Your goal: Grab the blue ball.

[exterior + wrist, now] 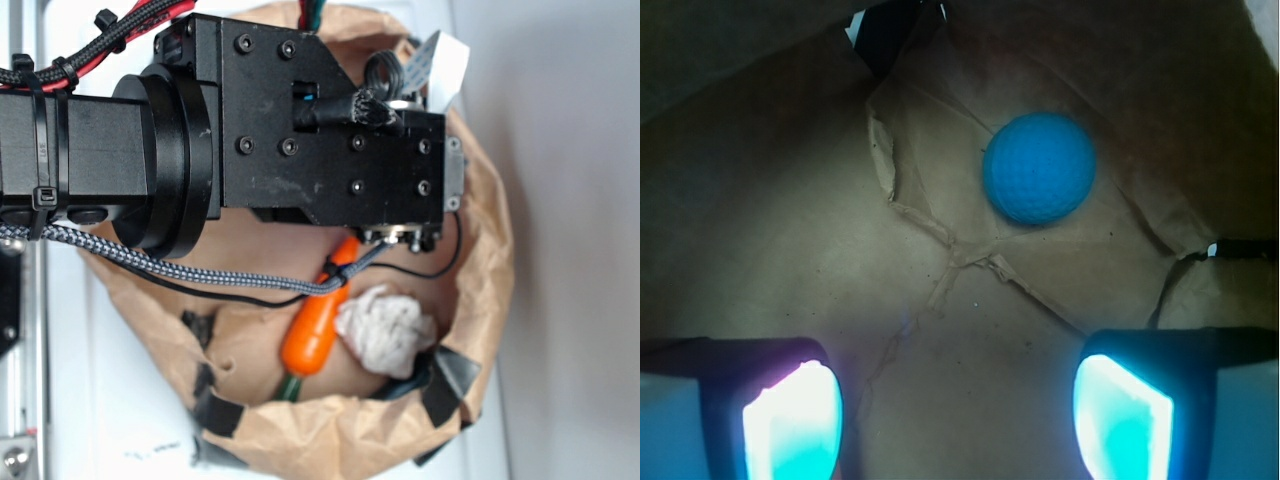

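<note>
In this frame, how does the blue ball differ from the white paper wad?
The blue ball is smooth-edged, round and evenly teal-blue; the white paper wad is crumpled, irregular and off-white. The ball lies alone on bare paper ahead of the open claw; the wad presses against the orange carrot. The ball shows only in the wrist view, the wad only in the exterior view. Both sit inside the brown paper bag.

Matt dimpled blue ball (1040, 167), creased brown paper bag (790, 250), crumpled white paper wad (385, 330)

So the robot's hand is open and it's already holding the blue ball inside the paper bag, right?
Not quite. The hand is open, but it holds nothing. The wrist view shows the blue ball lying free on the floor of the paper bag, ahead of the fingers and touching neither.
</note>
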Controlling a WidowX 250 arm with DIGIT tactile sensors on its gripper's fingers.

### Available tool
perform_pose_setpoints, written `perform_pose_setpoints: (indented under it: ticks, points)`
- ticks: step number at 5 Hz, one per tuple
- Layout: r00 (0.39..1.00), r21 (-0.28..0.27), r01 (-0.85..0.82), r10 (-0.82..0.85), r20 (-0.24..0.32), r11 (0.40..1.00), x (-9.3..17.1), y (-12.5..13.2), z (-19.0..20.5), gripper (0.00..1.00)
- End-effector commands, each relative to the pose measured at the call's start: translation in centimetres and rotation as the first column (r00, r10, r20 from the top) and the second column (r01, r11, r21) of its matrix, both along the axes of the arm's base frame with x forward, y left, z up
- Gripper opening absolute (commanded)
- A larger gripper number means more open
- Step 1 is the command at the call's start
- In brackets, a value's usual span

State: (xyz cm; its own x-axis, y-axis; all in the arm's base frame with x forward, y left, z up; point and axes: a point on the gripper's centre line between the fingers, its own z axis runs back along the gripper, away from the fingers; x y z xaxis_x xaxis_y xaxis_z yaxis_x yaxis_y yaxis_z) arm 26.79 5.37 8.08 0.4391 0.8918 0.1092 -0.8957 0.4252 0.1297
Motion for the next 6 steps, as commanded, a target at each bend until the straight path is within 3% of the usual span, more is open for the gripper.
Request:
perform_pose_setpoints:
  ticks: [1,3,4,6]
  points:
    - [0.996,-0.01,-0.042,0.042,0.082,0.999,-0.2,1.7,1.6,1.0]
    - [0.994,-0.033,-0.04,0.044,0.1,0.999,-1.3,4.2,0.3,1.0]
    - [0.991,0.01,-0.042,0.041,0.127,0.999,-1.9,4.5,-1.5,1.0]
    - [0.987,0.044,-0.081,0.074,0.146,0.996,-1.3,5.0,-2.9,1.0]
